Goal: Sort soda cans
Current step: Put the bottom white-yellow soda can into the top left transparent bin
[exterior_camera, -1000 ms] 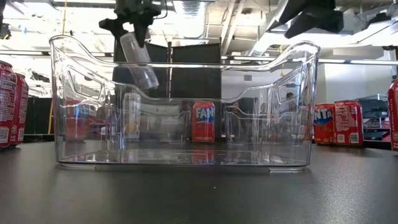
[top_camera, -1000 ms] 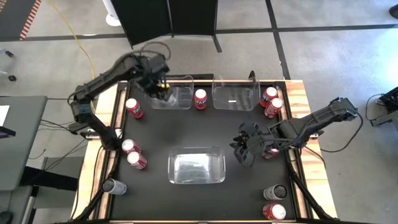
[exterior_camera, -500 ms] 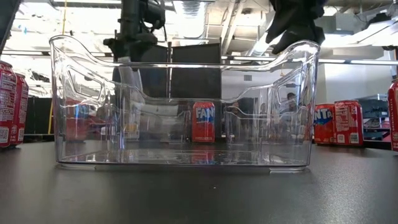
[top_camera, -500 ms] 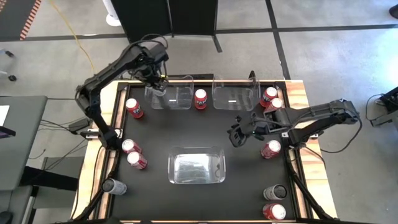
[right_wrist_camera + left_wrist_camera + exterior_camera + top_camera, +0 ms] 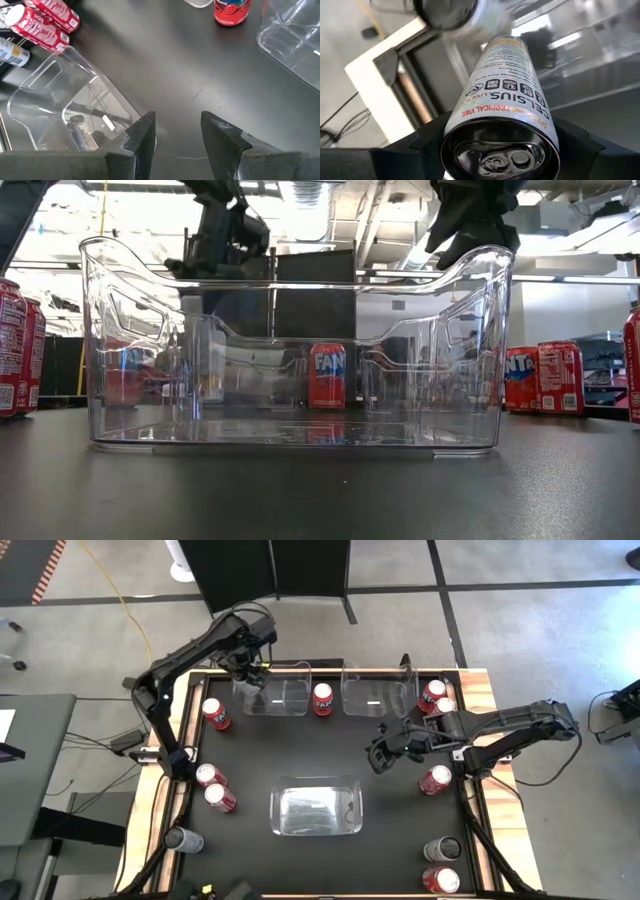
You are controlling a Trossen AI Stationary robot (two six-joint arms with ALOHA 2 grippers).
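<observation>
The right gripper [image 5: 381, 753] hangs empty with jaws parted over bare mat near the front bin [image 5: 350, 785], while farther back the left gripper [image 5: 254, 673], clenched on a silver Celsius can [image 5: 502, 95] over the back-left bin [image 5: 300, 668], could tip the can on release.

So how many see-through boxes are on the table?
3: the back-left bin, the back-right bin beside it, and the front bin in the middle, nearer the front. None looks hidden.
</observation>
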